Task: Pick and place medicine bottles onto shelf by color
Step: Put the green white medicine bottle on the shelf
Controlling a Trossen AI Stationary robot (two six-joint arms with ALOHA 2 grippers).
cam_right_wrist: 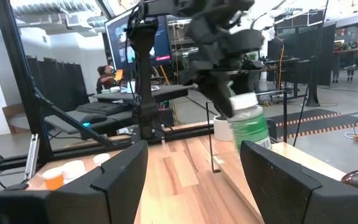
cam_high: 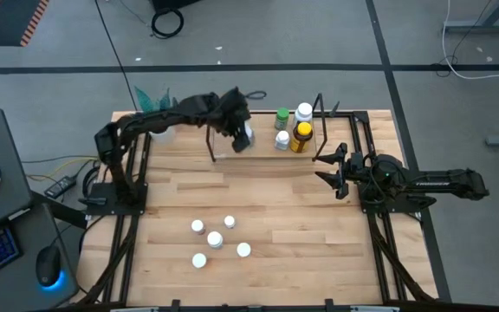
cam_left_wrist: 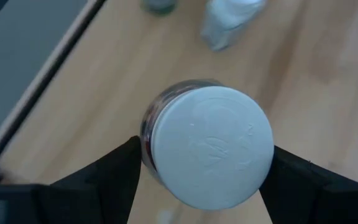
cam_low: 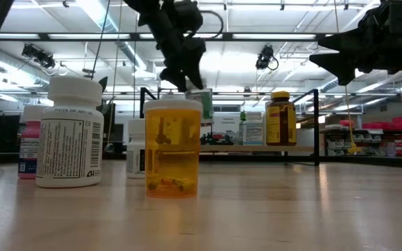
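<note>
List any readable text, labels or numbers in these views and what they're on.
None can be read with confidence.
White bottle: printed label and barcode, too small to read.
Pink bottle: label blurred.
Amber bottle on the shelf: label illegible.
Green bottle in the left gripper: no legible print.

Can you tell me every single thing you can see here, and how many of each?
table: one, light wood, under everything
shelf: one, light wood with black wire, far side of the table
shelf bottles: four, one green, two white, one amber with a yellow cap, on the shelf's right part
held bottle: one, green with a white cap, over the shelf's left part
loose bottles: five, white caps, orange, white and pink bodies, grouped on the table's near part
plant: one, green, table's far left corner
person: one, in the room beyond
left pincer: dark, shut on the held bottle
right pincer: dark, open, beside the shelf's right end
</note>
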